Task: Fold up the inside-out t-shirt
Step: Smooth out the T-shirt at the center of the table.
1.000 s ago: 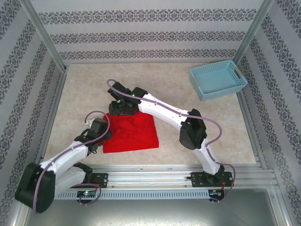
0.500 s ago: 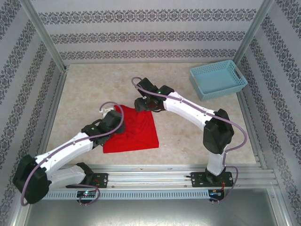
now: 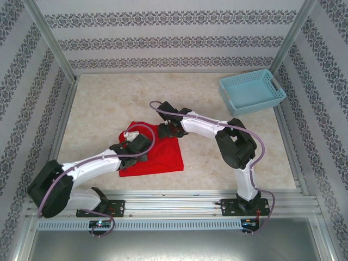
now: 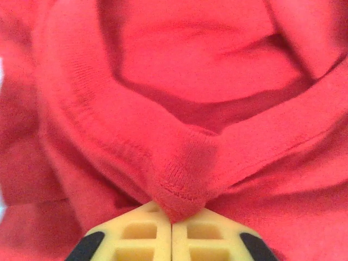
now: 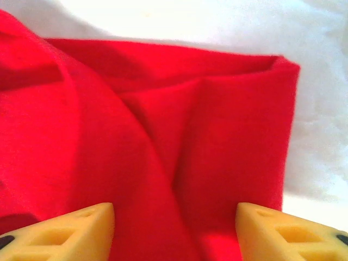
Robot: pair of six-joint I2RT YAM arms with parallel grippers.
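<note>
The inside-out t-shirt (image 3: 166,156) lies as a bright red, roughly square bundle on the table near the arms. My left gripper (image 3: 144,148) reaches over its left half. In the left wrist view that gripper (image 4: 172,217) is shut, with a ribbed, stitched fold of the t-shirt (image 4: 187,174) pinched between its yellow fingertips. At the shirt's far edge my right gripper (image 3: 166,130) stands low. In the right wrist view it (image 5: 174,213) is open, its two fingertips apart over wrinkled red cloth (image 5: 217,136), with nothing between them.
A light blue plastic basket (image 3: 253,92) stands at the back right, well apart from the shirt. Bare beige tabletop (image 3: 98,109) surrounds the bundle. Metal frame posts and patterned walls close in the left, right and back sides.
My left arm has swung right over the shirt, and its gripper opened, then shut on a fold. My right gripper moved from the far-left corner to the far-right corner.
</note>
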